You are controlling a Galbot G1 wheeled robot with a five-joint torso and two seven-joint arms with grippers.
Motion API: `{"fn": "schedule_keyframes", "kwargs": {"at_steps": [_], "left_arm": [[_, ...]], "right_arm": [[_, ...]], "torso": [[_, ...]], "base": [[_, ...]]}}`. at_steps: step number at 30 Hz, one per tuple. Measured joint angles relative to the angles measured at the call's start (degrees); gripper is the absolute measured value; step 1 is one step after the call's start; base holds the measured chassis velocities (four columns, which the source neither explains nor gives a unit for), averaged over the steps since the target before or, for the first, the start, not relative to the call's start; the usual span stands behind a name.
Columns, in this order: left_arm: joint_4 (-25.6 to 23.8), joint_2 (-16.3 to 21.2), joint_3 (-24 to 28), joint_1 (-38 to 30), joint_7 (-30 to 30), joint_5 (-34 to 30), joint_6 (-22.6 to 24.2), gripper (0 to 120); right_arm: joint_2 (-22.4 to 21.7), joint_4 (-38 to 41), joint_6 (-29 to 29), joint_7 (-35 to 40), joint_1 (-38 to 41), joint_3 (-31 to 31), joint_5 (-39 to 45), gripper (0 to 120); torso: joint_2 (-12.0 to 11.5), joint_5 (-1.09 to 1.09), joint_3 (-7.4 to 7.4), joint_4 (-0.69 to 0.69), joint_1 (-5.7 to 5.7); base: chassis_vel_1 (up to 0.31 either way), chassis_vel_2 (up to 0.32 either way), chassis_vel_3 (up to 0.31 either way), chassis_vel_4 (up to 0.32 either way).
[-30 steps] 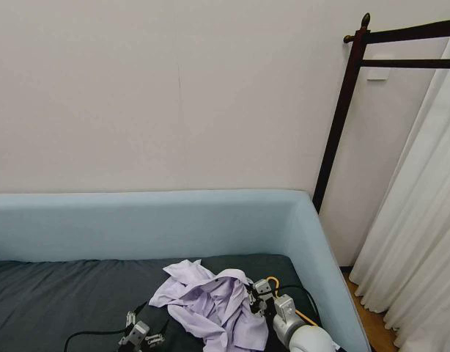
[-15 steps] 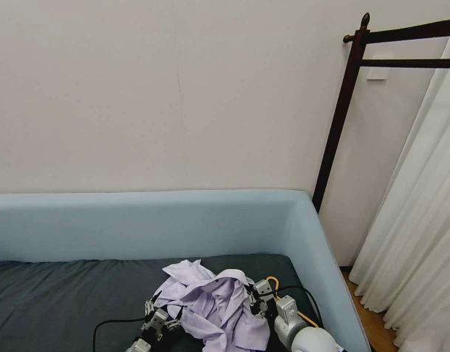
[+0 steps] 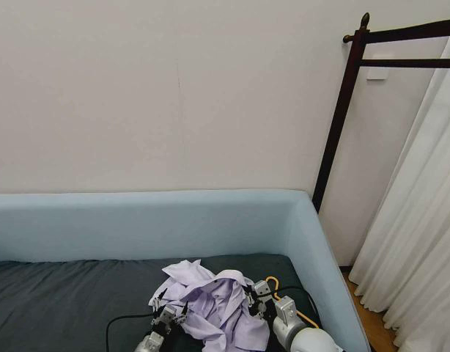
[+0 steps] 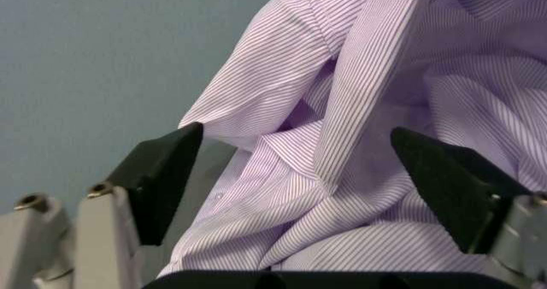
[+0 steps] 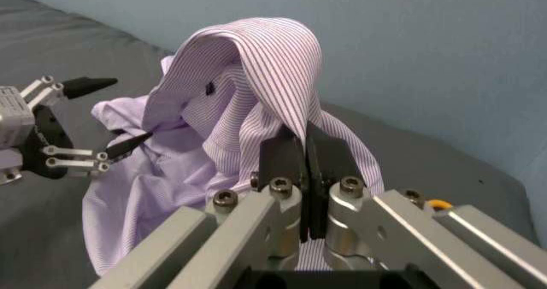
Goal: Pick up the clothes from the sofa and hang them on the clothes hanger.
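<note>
A crumpled lilac striped shirt (image 3: pixel 210 301) lies on the dark sofa seat (image 3: pixel 56 301) near its right end. My right gripper (image 3: pixel 251 297) is shut on a fold of the shirt (image 5: pixel 256 77), which drapes up over its fingertips (image 5: pixel 295 161). Just left of the heap, my left gripper (image 3: pixel 171 308) stands open, its two dark fingers (image 4: pixel 163 173) spread either side of the shirt (image 4: pixel 342 141), and it appears again across the cloth (image 5: pixel 94 119). A dark wooden clothes rack (image 3: pixel 342 103) stands right of the sofa, by the wall.
The pale blue sofa back (image 3: pixel 137 224) and right armrest (image 3: pixel 320 271) enclose the seat. White curtains (image 3: pixel 423 213) hang at the far right. A yellow hook (image 3: pixel 273 281) pokes out beside the shirt. Wooden floor (image 3: pixel 375 326) shows beyond the armrest.
My left gripper has moved right across the seat, up to the shirt's left side. The right gripper has stayed with the shirt.
</note>
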Motion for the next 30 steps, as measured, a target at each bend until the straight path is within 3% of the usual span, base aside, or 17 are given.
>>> {"fn": "schedule_keyframes", "kwargs": {"at_steps": [2, 11, 24, 30], "left_arm": [[1.89, -1.01, -0.17, -0.96, -0.02, 0.33, -0.44, 76], [6.34, -3.43, -0.91, -3.14, -0.44, 3.16, -1.32, 64], [9.32, -4.12, -1.06, -4.92, -0.86, 4.46, -1.32, 15], [8.83, -3.69, -0.86, -5.15, -0.75, 4.12, -0.94, 0]], "right_arm": [[0.06, 0.09, 0.0, 0.01, -0.01, 0.0, 0.2, 0], [0.11, 0.15, -0.02, 0.27, 0.12, -0.09, 0.8, 0], [-0.06, 0.26, -0.09, 0.35, 0.38, 0.16, 1.53, 0], [-0.44, 0.29, -0.09, 0.31, 0.26, 0.31, 1.65, 0]], "torso": [[0.0, 0.0, 0.0, 0.0, 0.0], [0.0, 0.0, 0.0, 0.0, 0.0], [0.0, 0.0, 0.0, 0.0, 0.0], [0.0, -0.01, 0.0, 0.0, 0.0]], "base": [[0.0, 0.0, 0.0, 0.0], [0.0, 0.0, 0.0, 0.0], [0.0, 0.0, 0.0, 0.0], [0.0, 0.0, 0.0, 0.0]]}}
